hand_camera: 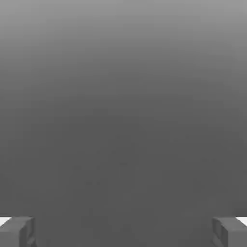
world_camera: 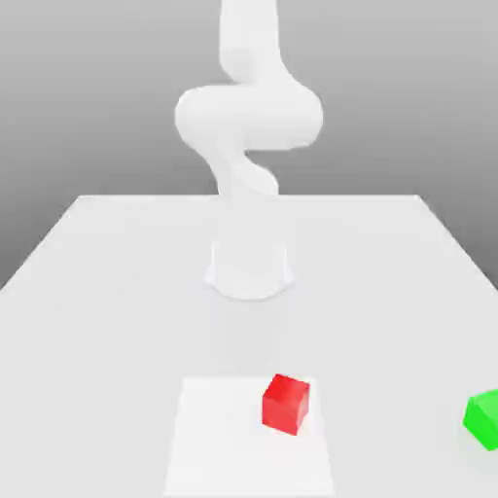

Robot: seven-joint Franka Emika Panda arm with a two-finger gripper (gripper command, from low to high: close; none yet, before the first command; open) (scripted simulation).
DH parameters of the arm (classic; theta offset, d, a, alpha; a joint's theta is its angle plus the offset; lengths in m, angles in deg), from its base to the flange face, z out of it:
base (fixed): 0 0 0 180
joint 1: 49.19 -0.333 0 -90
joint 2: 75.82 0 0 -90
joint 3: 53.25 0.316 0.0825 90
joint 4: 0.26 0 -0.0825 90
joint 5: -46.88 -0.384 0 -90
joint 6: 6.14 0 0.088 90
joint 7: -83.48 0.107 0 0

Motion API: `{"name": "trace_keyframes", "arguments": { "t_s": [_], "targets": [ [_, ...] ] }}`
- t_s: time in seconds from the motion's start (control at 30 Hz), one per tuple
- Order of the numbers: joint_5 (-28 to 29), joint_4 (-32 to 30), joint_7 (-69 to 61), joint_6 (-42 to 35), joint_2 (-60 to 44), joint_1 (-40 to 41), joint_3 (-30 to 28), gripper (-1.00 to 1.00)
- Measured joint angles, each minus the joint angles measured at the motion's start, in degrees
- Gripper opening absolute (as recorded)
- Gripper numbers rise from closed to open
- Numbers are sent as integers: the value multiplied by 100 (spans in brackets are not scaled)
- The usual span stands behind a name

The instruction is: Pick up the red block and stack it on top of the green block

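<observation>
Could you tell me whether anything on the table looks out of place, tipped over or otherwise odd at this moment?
Nothing stands out. The red block sits flat on the white table, the green block apart from it at the exterior view's right edge, partly cut off. Neither looks tipped or damaged. The hand is open, holding nothing.

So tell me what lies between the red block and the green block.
Nothing. In the exterior view, the stretch from the red block to the green block at that view's right is bare white table, apart from the edge of a paler square patch under the red one.
</observation>
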Motion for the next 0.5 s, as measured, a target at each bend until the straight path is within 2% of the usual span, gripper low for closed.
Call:
{"name": "trace_keyframes", "arguments": {
  "t_s": [0.27,0.5],
  "targets": [
    [-572,-698,-1908,692,-1306,-1020,-842,0],
    [-983,-1291,-3480,1272,-2451,-1659,-1198,0]
  ]
}}
